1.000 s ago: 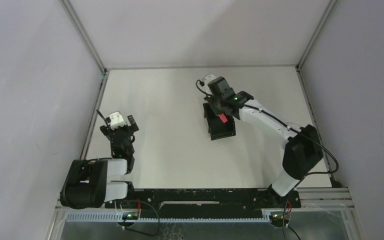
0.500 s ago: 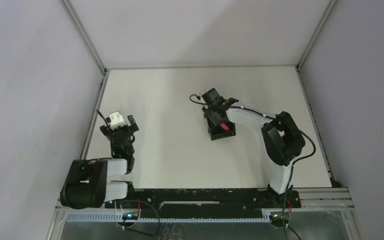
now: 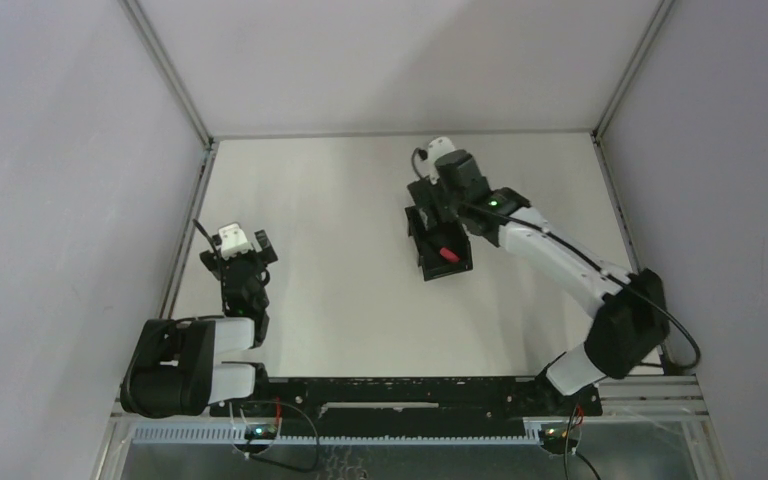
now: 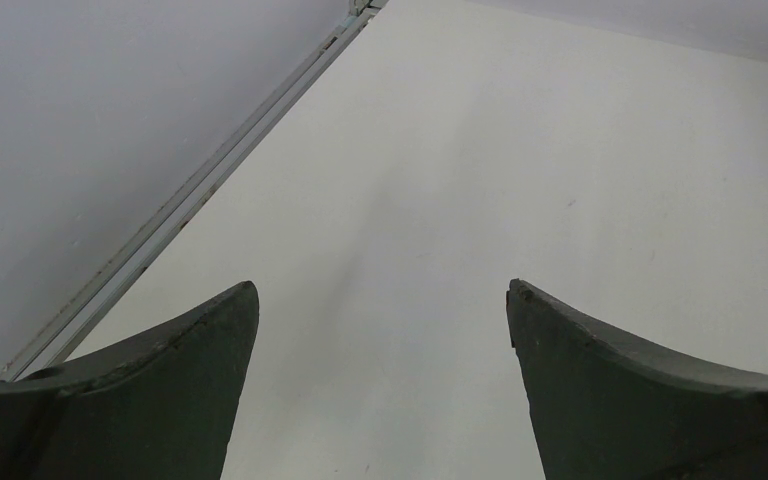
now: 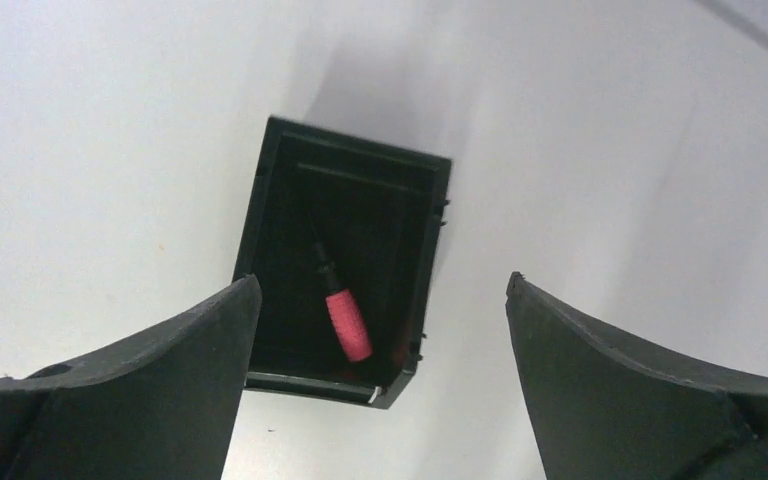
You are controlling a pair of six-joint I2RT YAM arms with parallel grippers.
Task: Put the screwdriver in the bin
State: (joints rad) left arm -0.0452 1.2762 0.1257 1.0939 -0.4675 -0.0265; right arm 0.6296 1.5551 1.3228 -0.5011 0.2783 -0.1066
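The screwdriver (image 5: 348, 325), with its red handle and thin dark shaft, lies loose on the floor of the black bin (image 5: 278, 200). In the top view the red handle of the screwdriver (image 3: 448, 253) shows inside the bin (image 3: 430, 268) near mid-table. My right gripper (image 5: 381, 283) hangs open above the bin's far side, its fingers wide apart and touching nothing; from above, the right gripper (image 3: 434, 207) sits just beyond the bin. My left gripper (image 4: 381, 287) is open over bare table at the left, where the top view shows the left gripper (image 3: 237, 252).
White tabletop (image 3: 340, 290) all round the bin. Grey enclosure walls and a metal frame rail (image 4: 170, 215) run along the left edge. The arm bases sit on the black rail (image 3: 390, 390) at the near edge.
The right gripper opened and let go of the screwdriver, which now lies in the bin. The right arm then rose and drew back toward the far side. The left arm stayed still.
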